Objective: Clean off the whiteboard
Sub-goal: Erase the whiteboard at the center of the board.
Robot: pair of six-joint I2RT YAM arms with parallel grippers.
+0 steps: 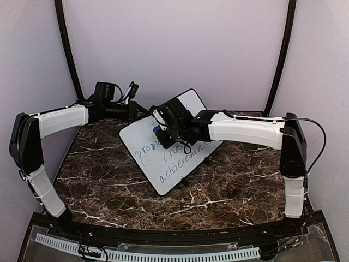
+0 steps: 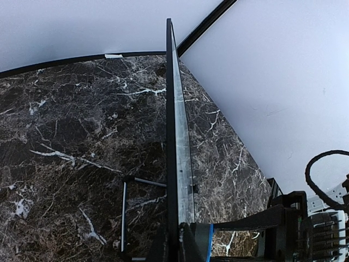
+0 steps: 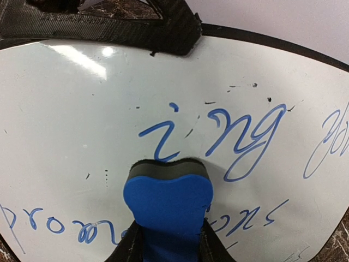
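The whiteboard (image 1: pixel 158 164) leans tilted on the marble table, with blue handwriting on its lower half. In the right wrist view its face (image 3: pixel 82 125) shows "ing" (image 3: pixel 240 136) and a line starting "promo". My left gripper (image 1: pixel 143 111) is shut on the board's upper left edge. The left wrist view shows the board edge-on (image 2: pixel 173 136), running up from that gripper (image 2: pixel 182 243). My right gripper (image 1: pixel 159 128) is shut on a blue eraser (image 3: pixel 168 202). The eraser's grey felt side presses on the board just below the "i".
A thin wire stand (image 2: pixel 124 210) props the board from behind. The dark marble tabletop (image 1: pixel 109 185) is ringed by pale walls with black corner posts (image 1: pixel 68 49). The right arm (image 1: pixel 245 131) reaches across the board's upper right corner.
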